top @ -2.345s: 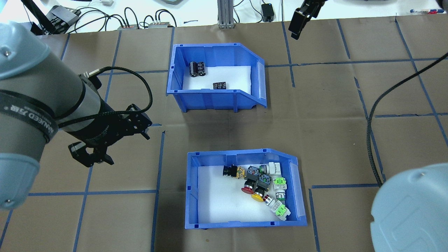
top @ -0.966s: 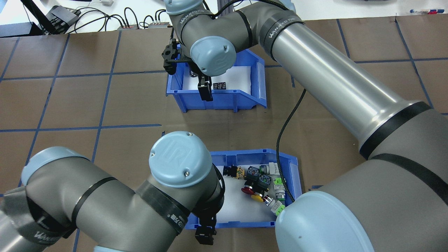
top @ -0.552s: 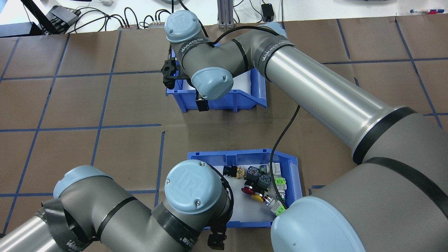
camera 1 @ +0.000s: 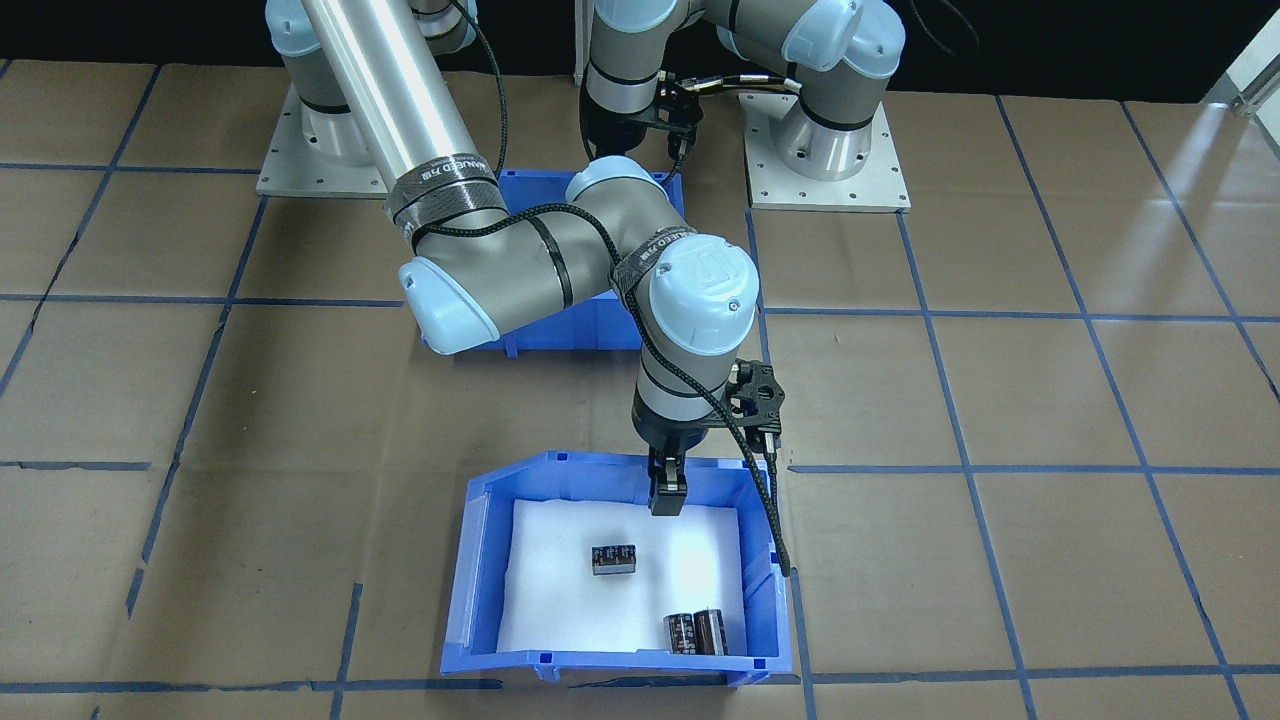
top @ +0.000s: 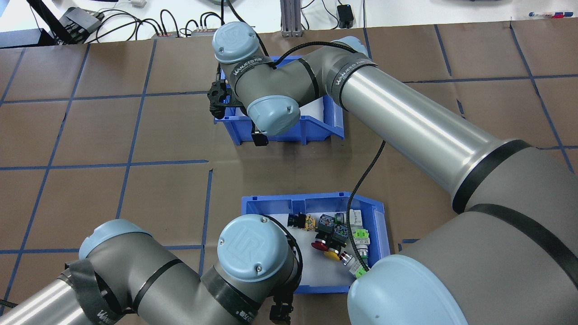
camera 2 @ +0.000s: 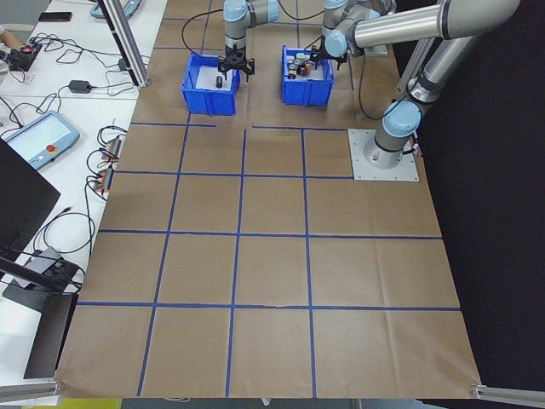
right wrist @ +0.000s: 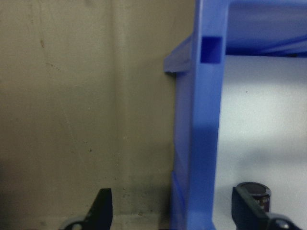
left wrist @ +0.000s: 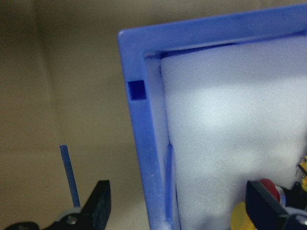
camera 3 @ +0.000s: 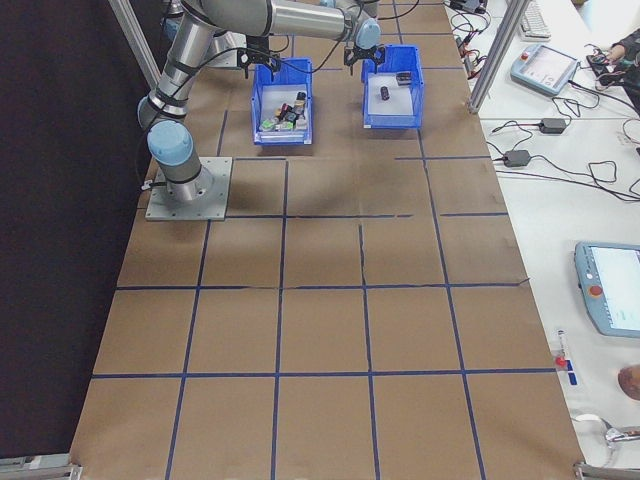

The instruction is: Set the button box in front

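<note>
You have two blue bins on the desk (top: pixel 90 135). The button box (top: pixel 311 201) sits on the robot's side of the capacitor bin (camera 1: pixel 560 480), which holds three dark capacitors (camera 1: pixel 613 559). The left tool (left wrist: pixel 175 206) is spread wide open, straddling the button box's wall, one finger (left wrist: pixel 98 203) outside. The right tool (right wrist: pixel 170 211) likewise straddles the capacitor bin's wall, open. The switches (top: pixel 332 237) number perhaps six; arms hide some. Bare desk surrounds both bins.
</note>
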Motion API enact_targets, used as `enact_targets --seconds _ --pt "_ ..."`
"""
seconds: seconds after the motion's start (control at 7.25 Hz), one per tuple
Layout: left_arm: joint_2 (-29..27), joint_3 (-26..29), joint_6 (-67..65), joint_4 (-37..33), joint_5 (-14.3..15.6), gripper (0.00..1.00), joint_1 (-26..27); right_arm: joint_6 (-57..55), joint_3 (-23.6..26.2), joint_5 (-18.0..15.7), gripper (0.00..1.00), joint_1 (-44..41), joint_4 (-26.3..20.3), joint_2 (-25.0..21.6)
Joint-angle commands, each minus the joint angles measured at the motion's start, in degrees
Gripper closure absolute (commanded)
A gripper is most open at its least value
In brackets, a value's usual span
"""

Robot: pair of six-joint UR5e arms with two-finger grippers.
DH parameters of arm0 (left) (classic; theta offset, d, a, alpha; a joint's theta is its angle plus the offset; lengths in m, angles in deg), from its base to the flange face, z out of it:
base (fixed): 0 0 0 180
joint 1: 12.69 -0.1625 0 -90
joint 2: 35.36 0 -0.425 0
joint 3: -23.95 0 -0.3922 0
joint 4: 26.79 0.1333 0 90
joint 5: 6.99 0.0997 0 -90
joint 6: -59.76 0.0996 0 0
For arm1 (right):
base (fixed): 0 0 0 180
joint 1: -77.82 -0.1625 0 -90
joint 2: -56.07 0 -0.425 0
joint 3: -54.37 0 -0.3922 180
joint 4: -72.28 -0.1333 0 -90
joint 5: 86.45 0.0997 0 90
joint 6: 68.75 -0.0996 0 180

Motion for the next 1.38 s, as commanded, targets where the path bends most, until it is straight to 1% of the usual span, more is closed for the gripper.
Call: enact_targets --seconds 0.0,0.14,0.28,0.41,0.55,0.69,0.83,0.97,1.1,1.24 --pt "-3.3 0.0 -0.6 4.0 -0.1 0.01 0.0 0.1 0.0 -0.4 0.74 0.0 0.0 -0.1" --pt "-3.5 -0.1 -0.9 4.0 -0.1 0.01 0.0 0.3 -0.3 -1.2 0.83 0.0 0.0 -0.2" --pt "-4.2 0.0 -1.2 4.3 0.0 0.06 0.0 0.5 -0.5 -1.6 0.89 0.0 0.0 -0.6" --pt "-4.6 0.0 -1.4 4.3 0.0 0.14 0.0 0.8 -0.7 -1.7 0.91 0.3 0.0 -1.1" --pt "-4.5 0.0 -1.3 4.3 0.0 0.25 0.0 1.6 -0.4 -3.3 0.95 1.7 0.0 -2.2" --pt "-4.5 0.0 -0.8 4.3 0.0 0.41 0.0 5.1 0.2 -4.8 0.96 3.3 -1.0 -4.5" --pt "-4.0 0.0 -0.2 4.5 0.0 0.62 0.0 6.4 1.0 -4.4 0.97 6.6 -1.6 -6.8" --pt "-3.5 -0.2 0.4 6.6 0.0 0.82 0.0 10.4 2.4 -4.2 0.97 10.5 -1.6 -9.3" --pt "-2.5 -0.4 0.5 8.6 0.0 0.99 0.0 13.8 4.3 -3.9 0.97 14.1 -1.6 -11.9" --pt "-1.6 0.0 4.8 8.5 0.8 1.00 -0.2 19.2 6.9 -3.0 0.97 18.6 -1.6 -14.4"
